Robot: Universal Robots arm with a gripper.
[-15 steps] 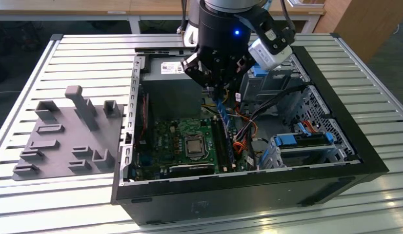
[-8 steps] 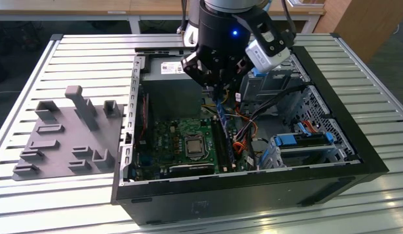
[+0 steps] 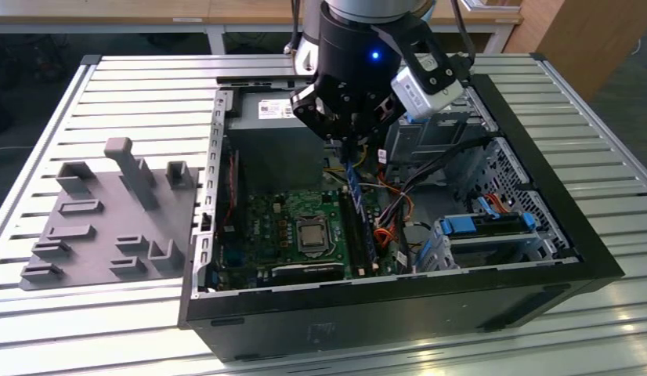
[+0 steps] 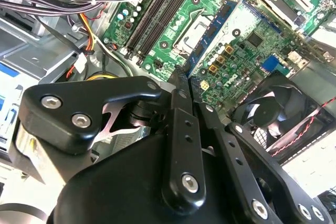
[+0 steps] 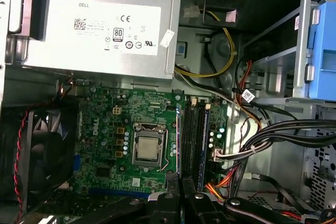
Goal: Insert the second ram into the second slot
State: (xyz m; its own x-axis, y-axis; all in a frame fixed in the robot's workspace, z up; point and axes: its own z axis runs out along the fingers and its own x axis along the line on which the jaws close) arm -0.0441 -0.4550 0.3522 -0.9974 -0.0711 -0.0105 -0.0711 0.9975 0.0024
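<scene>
One pincer (image 3: 345, 143) clamped on second ram (image 3: 351, 177); stick hangs upright below its tips, over mobo RAM slots (image 5: 191, 137), inside open PC case (image 3: 580, 227) on counter (image 3: 125, 86).

Robotics lab, slatted aluminium bench (image 3: 125, 86), opened computer case (image 3: 407, 309)

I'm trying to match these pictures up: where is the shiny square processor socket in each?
Exterior view: processor socket on the green board, toward the exterior view's left of the memory slots.
Second wrist view: beside those slots.
First wrist view: between slots and fan.
Shared landmark: the memory slots.
</scene>
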